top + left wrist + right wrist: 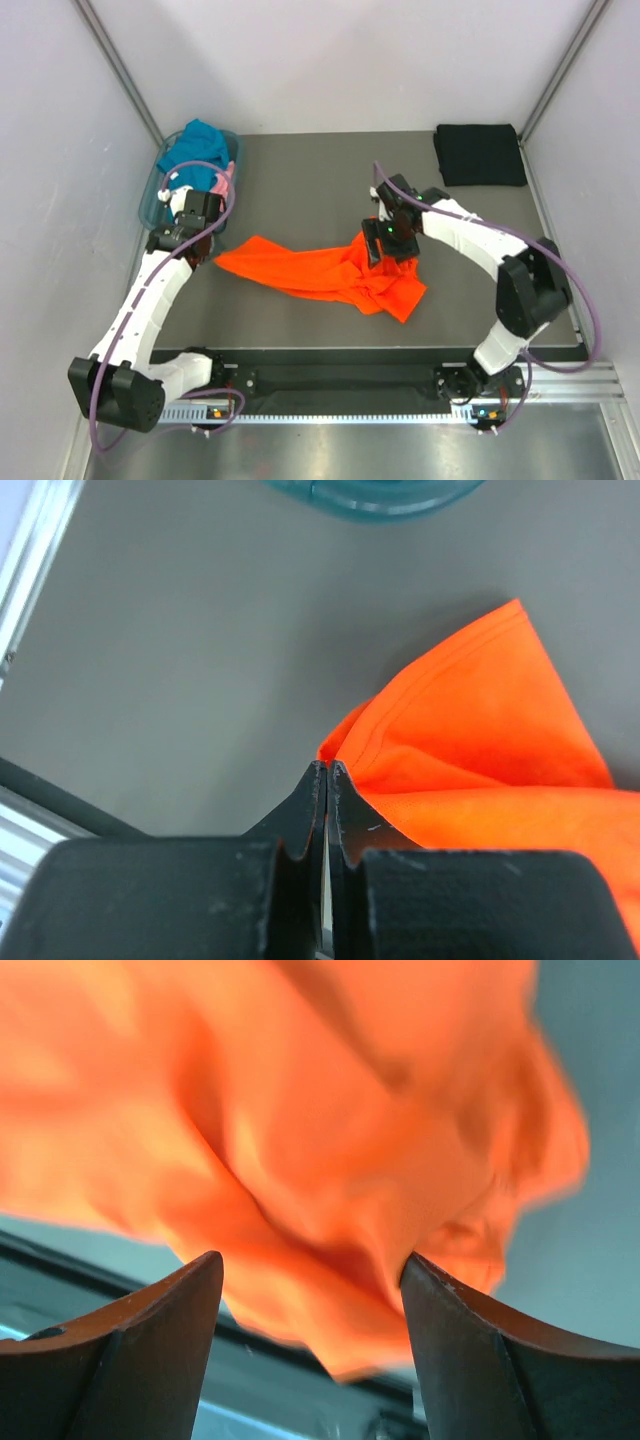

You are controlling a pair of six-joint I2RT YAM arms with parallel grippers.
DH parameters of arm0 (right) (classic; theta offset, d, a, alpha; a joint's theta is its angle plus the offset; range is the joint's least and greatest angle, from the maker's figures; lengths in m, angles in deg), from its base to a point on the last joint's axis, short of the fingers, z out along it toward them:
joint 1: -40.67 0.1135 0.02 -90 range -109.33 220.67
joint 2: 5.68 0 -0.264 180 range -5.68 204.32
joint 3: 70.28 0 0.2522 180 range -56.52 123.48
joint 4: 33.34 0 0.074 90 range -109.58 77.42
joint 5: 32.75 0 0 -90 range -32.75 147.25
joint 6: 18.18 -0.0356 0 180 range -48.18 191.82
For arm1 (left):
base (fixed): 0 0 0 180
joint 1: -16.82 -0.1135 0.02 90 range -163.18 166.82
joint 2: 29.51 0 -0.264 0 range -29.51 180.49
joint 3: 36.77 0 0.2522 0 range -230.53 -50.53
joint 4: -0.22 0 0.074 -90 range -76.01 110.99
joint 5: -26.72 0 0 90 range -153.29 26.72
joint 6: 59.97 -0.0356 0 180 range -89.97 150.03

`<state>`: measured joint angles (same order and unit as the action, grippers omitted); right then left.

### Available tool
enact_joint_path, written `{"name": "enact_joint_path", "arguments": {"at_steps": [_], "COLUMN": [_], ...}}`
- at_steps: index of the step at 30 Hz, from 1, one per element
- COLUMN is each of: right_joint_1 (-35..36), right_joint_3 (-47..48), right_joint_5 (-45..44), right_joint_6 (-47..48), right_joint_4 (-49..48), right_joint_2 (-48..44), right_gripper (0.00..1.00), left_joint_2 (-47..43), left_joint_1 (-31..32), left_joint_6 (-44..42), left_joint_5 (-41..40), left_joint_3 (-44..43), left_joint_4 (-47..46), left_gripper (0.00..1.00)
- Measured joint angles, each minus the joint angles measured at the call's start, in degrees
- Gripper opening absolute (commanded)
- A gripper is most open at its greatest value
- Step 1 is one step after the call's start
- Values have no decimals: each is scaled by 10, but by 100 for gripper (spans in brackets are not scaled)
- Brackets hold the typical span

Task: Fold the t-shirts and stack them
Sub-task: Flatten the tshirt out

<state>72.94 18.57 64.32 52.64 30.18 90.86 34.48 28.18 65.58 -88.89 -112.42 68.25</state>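
The orange t-shirt (320,272) lay crumpled on the table (300,190), long axis running left to right between the arms, its left corner seemingly pinched in the closed left gripper (327,768), its bunched right end between the right gripper's (312,1257) parted, unclamped jaws.

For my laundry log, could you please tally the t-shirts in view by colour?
Orange t-shirt: 1
Black t-shirt: 1
Teal t-shirt: 1
Pink t-shirt: 1
Total: 4
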Motion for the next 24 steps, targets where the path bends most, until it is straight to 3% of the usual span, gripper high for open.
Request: {"name": "enact_joint_path", "arguments": {"at_steps": [4,8,16,20,24], "right_joint_1": [-25,-97,-214,-238,-238], "right_joint_3": [-122,-215,-349,-414,-424], "right_joint_5": [4,20,100,140,156], "right_joint_6": [-4,-14,-58,-91,-99], "right_joint_4": [10,11,-47,-92,-125], "right_joint_2": [-104,-209,-304,-337,-340], "right_gripper": [72,68,54,42,38], "left_joint_2": [0,0,0,0,0], "left_joint_1": [0,0,0,0,0], "left_joint_6": [3,3,3,3,3], "left_joint_5": [8,22,43,52,58], "left_joint_3": [11,13,16,17,22], "left_joint_4": [0,-2,-2,-3,-6], "left_gripper": [0,0,0,0,0]}}
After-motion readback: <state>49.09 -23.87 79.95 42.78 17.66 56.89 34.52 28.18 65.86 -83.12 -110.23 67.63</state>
